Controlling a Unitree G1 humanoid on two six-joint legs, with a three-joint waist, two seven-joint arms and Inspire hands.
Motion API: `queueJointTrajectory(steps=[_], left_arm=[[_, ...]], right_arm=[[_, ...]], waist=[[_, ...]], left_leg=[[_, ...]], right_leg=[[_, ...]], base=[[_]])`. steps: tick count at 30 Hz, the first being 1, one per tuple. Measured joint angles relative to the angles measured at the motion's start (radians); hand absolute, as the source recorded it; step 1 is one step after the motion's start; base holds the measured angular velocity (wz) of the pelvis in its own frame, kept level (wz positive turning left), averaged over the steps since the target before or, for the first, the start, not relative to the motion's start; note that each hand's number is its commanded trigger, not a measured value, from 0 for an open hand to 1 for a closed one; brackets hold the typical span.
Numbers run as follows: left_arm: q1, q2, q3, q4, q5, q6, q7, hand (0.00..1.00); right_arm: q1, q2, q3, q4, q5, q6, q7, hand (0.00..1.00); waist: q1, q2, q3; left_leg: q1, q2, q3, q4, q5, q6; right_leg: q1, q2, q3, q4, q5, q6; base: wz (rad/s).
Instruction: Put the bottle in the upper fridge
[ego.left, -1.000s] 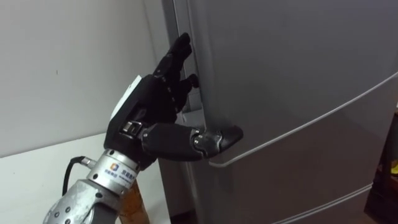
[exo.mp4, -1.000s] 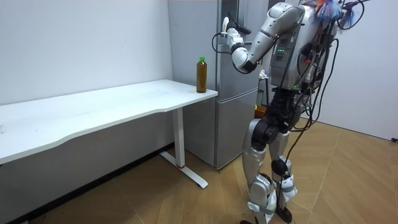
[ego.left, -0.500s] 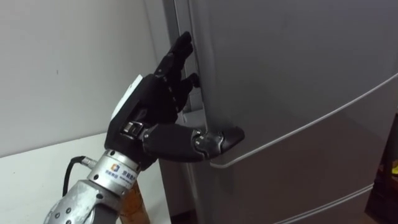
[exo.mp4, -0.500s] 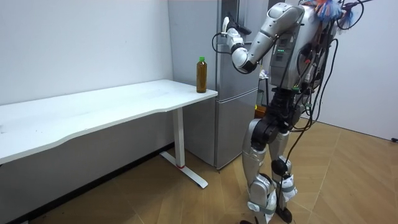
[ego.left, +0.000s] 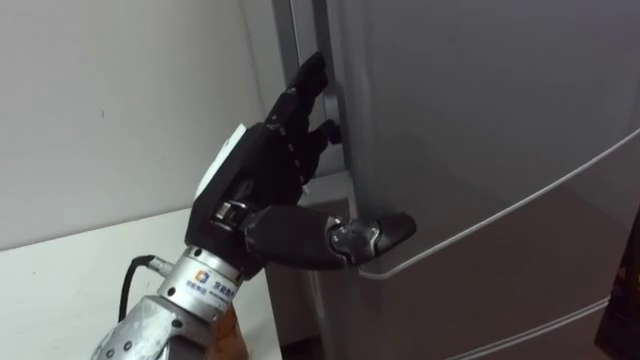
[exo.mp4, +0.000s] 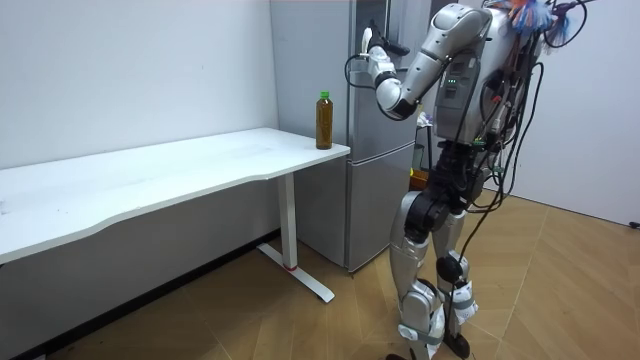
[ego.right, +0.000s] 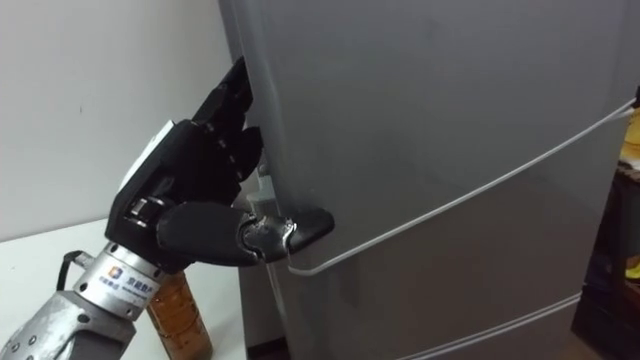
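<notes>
My left hand (ego.left: 262, 185) is raised against the left edge of the grey upper fridge door (ego.left: 480, 110). Its fingers reach round behind that edge, their tips in the narrow gap, and the thumb lies across the door's front just above the seam, so the edge is between them. The amber bottle (exo.mp4: 323, 120) with a green cap stands upright on the white table's corner beside the fridge; its shoulder (ego.right: 180, 305) shows under my wrist. In the room view the robot stands upright in front of the fridge (exo.mp4: 378, 150), left hand (exo.mp4: 368, 52) up at the door.
The white table (exo.mp4: 150, 175) runs along the wall on my left, its end close to the fridge side. A seam (ego.right: 450, 205) parts the upper door from the lower one. Wooden floor lies open behind the robot.
My left hand has shifted a little at the door's edge, thumb still on the front. The bottle has not moved.
</notes>
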Motion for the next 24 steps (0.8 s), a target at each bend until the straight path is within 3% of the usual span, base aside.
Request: queueJointTrajectory(steps=[24], left_arm=[[0.013,-0.019,0.0,0.001,-0.001,-0.011,0.0,0.0]], right_arm=[[0.012,-0.001,0.0,-0.004,0.04,-0.01,0.001,0.0]], waist=[[0.0,-0.001,0.0032]], left_leg=[[0.004,0.0,0.013,-0.001,0.0,0.0]], right_leg=[[-0.005,-0.001,0.013,0.0,0.001,0.002]], base=[[-0.01]])
